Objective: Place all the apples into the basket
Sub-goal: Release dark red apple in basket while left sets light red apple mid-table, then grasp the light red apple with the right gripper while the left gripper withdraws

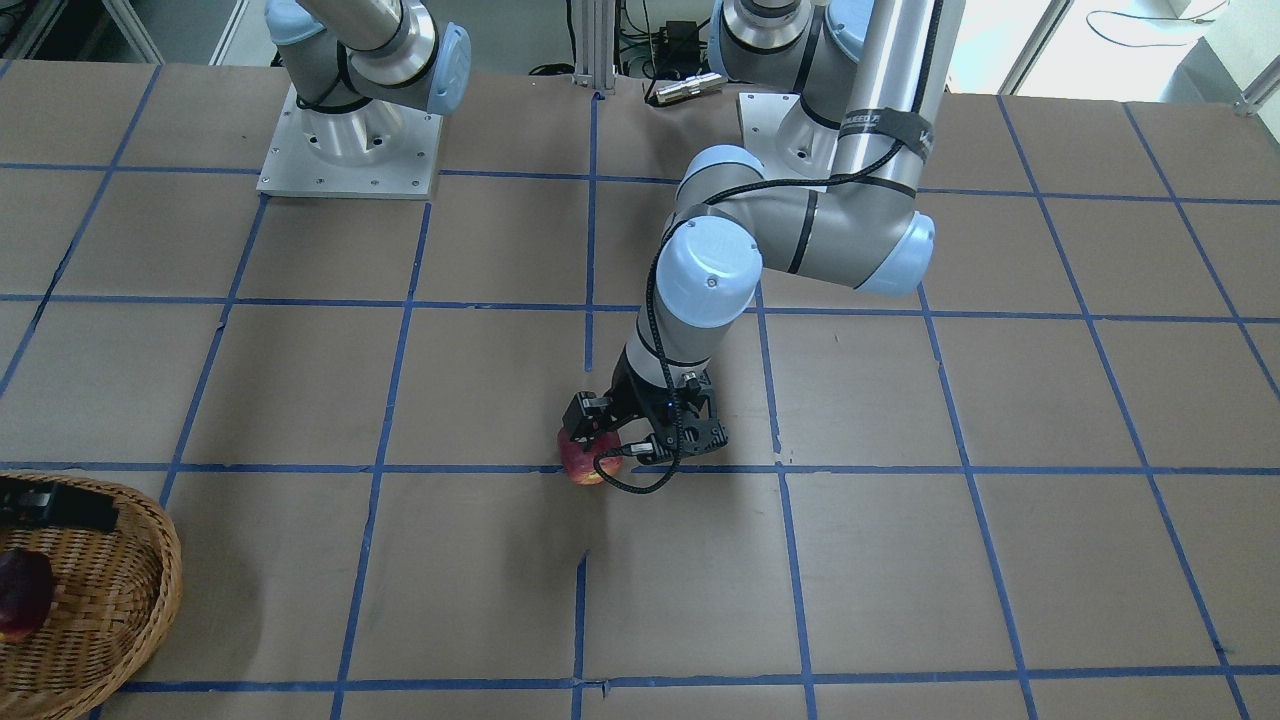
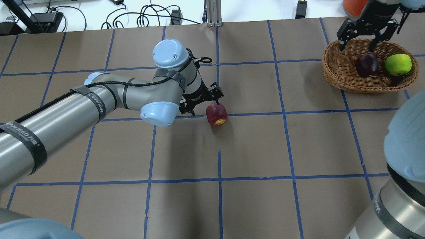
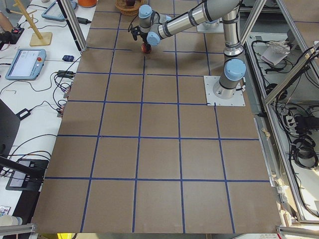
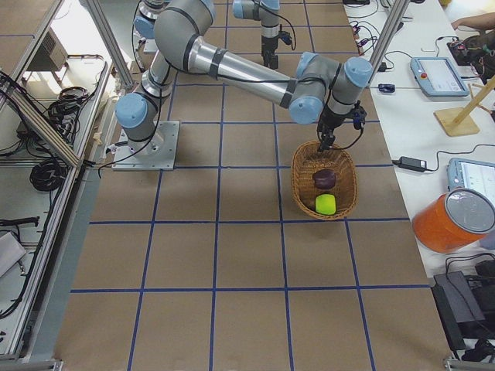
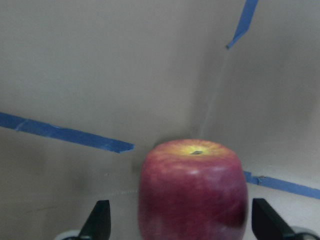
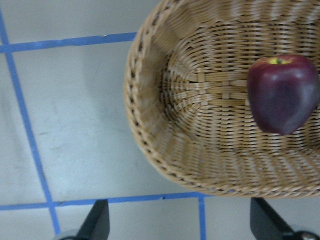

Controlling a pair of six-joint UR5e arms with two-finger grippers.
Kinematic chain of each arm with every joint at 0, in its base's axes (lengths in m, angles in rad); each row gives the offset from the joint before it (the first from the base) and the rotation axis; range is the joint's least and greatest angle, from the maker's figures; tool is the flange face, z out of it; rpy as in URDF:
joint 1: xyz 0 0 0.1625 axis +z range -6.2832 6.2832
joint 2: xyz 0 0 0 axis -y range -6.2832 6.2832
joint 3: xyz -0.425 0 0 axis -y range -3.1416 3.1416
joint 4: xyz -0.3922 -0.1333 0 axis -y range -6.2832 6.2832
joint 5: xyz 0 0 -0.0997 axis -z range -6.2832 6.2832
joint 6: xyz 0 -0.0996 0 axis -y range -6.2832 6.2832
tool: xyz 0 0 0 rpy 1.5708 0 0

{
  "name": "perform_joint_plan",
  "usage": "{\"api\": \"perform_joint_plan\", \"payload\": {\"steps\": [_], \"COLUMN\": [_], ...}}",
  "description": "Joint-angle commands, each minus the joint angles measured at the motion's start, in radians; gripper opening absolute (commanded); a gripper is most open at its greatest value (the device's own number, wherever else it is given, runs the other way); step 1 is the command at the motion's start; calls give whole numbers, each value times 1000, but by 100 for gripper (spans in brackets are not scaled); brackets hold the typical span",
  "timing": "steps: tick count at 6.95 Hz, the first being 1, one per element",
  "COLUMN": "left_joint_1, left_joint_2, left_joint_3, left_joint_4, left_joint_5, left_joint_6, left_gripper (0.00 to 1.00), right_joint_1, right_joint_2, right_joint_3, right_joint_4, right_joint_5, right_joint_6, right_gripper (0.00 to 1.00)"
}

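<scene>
The blocky red apple [image 2: 216,114] stands on the table near the middle, yellowish at one end. My left gripper [image 2: 207,106] is open and low over it; in the left wrist view the red apple [image 5: 192,192] sits between the two fingertips [image 5: 100,220], with a gap on the left side. The wicker basket [image 2: 335,71] is at the far right and holds the maroon apple [image 2: 367,65] and the yellow-green apple [image 2: 397,64]. My right gripper [image 2: 365,31] hangs open and empty above the basket's near rim. The right wrist view shows the basket [image 6: 150,125] and the maroon apple [image 6: 282,92].
The brown table top carries a grid of blue tape lines [image 2: 285,113]. An orange container [image 4: 452,220] stands on the side bench beyond the basket. The two arm bases [image 1: 350,150] are at the robot's edge of the table.
</scene>
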State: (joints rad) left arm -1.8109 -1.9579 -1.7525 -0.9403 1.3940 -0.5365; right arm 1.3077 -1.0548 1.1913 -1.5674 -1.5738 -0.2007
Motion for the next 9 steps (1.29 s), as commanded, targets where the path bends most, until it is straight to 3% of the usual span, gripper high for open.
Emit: {"api": "perform_joint_plan", "payload": {"steps": [1, 2, 3, 5, 6, 8, 9], "left_joint_1": [86, 117, 140, 172, 214, 232, 232], "left_joint_2": [152, 245, 331, 456, 438, 416, 404], "left_joint_3": [132, 142, 134, 133, 152, 204, 223], "left_joint_4": [-455, -608, -680, -677, -634, -684, -680], "left_joint_5": [14, 46, 80, 89, 95, 168, 159], "left_joint_6": [252, 385, 444, 473, 492, 480, 455], "left_gripper": [100, 100, 100, 100, 100, 100, 100], "right_joint_1": [188, 299, 412, 551, 583, 601, 610], "right_joint_2": [-43, -47, -48, -21, -16, -13, -4], "right_joint_3": [10, 31, 63, 120, 157, 232, 263], "right_joint_4": [67, 67, 52, -61, -110, -205, -254], "right_joint_5": [72, 75, 77, 77, 75, 90, 138], "right_joint_6": [117, 163, 182, 245, 273, 273, 276], "right_gripper": [100, 100, 100, 100, 100, 100, 100]}}
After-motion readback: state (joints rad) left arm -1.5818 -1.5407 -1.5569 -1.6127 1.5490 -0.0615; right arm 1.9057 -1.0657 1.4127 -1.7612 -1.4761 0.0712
